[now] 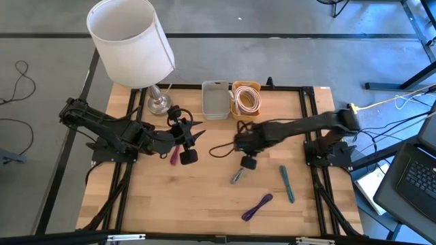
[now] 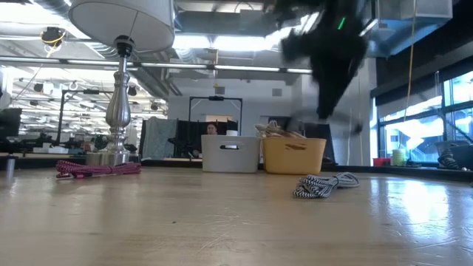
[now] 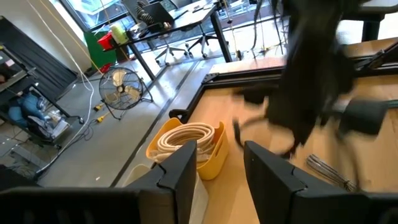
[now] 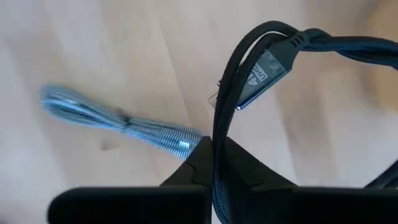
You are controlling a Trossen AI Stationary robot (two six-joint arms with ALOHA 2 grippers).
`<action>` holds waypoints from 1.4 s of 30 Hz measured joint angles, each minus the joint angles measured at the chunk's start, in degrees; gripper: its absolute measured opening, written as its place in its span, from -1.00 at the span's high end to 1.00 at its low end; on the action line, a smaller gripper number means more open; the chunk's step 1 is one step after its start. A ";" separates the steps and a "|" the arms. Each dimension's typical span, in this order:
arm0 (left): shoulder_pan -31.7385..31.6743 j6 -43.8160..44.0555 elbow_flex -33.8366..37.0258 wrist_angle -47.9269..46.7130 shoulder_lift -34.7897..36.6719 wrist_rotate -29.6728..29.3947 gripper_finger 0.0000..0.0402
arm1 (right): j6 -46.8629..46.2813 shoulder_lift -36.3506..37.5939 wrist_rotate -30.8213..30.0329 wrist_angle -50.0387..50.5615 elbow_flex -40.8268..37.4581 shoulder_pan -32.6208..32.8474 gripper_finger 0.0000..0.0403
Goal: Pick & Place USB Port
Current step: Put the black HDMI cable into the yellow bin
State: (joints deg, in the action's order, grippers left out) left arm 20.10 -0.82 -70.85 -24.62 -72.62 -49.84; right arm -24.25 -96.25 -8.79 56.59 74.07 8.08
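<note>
Already the pick looked done: the right gripper [image 4: 217, 155] was clenched on a black cable [image 4: 323, 46], whose loop and plug stood up past the fingers in the right wrist view, lifted clear of the wooden table [image 1: 204, 197]. From above, that gripper [image 1: 243, 141] hung over the middle of the table, with the cable [image 1: 221, 150] trailing off it toward the left arm, and a grey-and-white braided cable [image 1: 237, 177] lay on the wood just below it. What remained, by my reading, was the placing. Two containers stood at the far edge of the table — a grey bin [image 1: 216, 100] and, touching it, a yellow basket [image 1: 246, 99] already holding a coiled cream cable — and the task sentence did not say which one was meant, so the carry and the release were both still to come. The left gripper [image 1: 182, 136] waited near the lamp [image 1: 129, 41], its fingers [image 3: 180, 171] parted and holding nothing. A pink cable [image 1: 174, 155] lay beside it, while a purple cable [image 1: 257, 205] and a teal cable [image 1: 287, 184] lay untouched nearer the front edge — possibly later picks.
</note>
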 joint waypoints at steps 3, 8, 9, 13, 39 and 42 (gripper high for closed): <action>0.00 0.01 0.00 -0.03 0.00 -0.22 0.37 | -7.27 7.27 -8.26 3.82 1.65 3.17 0.95; -0.34 0.00 0.00 0.09 0.00 -0.14 0.37 | -11.21 15.84 -24.12 4.37 1.81 2.12 0.95; -0.52 0.00 0.00 0.20 0.00 -0.03 0.37 | -10.29 16.83 -24.34 3.59 1.80 0.23 0.95; -1.05 0.01 0.00 0.46 0.00 0.48 0.37 | -0.89 18.64 -15.97 -4.62 1.74 -8.98 0.95; -1.14 0.02 0.00 0.77 0.00 0.02 0.37 | 19.03 2.01 11.40 -17.55 1.67 -34.12 0.95; -1.14 0.02 0.00 0.73 0.00 0.02 0.37 | 20.20 0.59 13.08 -17.34 1.65 -35.90 0.95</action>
State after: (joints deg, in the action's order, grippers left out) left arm 18.96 -0.80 -70.85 -23.89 -72.62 -49.82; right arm -4.05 -95.66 4.29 39.25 75.72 -27.82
